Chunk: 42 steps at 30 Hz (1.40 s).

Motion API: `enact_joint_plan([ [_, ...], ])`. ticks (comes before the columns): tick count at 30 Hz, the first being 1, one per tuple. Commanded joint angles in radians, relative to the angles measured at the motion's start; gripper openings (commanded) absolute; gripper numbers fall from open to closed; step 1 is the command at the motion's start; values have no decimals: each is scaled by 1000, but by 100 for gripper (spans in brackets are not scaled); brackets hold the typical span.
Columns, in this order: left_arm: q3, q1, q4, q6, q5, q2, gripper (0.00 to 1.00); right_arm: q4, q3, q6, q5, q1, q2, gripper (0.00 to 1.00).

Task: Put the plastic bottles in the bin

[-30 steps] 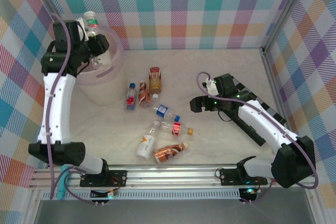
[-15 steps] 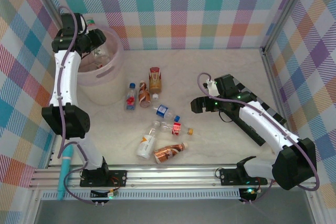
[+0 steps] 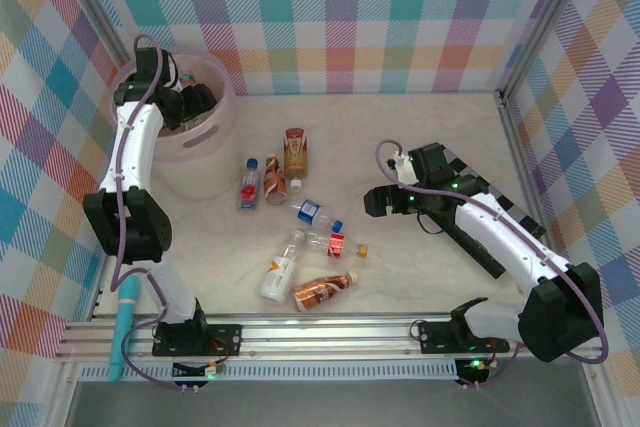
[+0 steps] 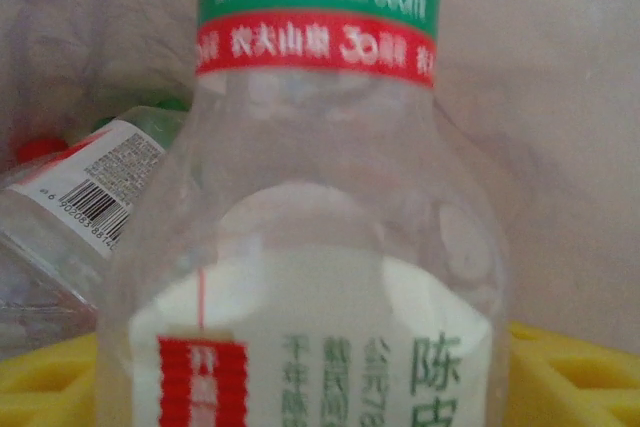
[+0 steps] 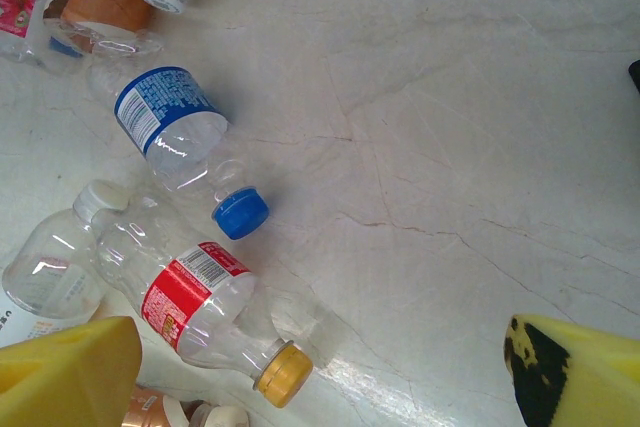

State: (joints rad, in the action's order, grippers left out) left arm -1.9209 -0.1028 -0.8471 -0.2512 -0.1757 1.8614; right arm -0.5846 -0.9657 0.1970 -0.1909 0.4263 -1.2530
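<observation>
**A:** From above, the left fingers sit inside the rim of the pale pink bin. The right fingers are over the table, beside several loose bottles.

**B:** And the left wrist?

**A:** Yellow fingers flank a clear bottle with a green-and-red label. I cannot tell if they grip it. A barcoded bottle lies behind it in the bin.

**B:** Right wrist?

**A:** The fingers stand wide apart. On the table lie a blue-capped bottle and a red-labelled bottle with a yellow cap.
</observation>
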Motion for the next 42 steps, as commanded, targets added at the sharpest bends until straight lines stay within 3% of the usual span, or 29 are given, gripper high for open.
enact_joint_plan([
  [1,-8,-10,33,18,-14,-47,82,-12,-11,-6,-8,-3,1,93],
  [8,-20,-11,23,49,-4,-65,100,-19,-16,-7,-10,-3,1,93],
  [20,-126,-11,-71,200,111,-184,100,-32,-19,-18,7,-3,15,94],
  [28,-114,4,-124,249,152,-384,100,-19,-14,13,22,-3,3,94],
  [32,-64,90,-155,268,169,-485,100,-14,-21,33,20,-4,-15,94],
  [35,22,215,-175,272,224,-555,100,-6,-23,45,-4,-4,-24,94],
  [37,128,311,-158,257,260,-618,100,-2,-18,29,-24,-3,-21,94],
  [42,468,448,-67,120,184,-783,100,-45,-9,-146,-85,-3,-35,94],
])
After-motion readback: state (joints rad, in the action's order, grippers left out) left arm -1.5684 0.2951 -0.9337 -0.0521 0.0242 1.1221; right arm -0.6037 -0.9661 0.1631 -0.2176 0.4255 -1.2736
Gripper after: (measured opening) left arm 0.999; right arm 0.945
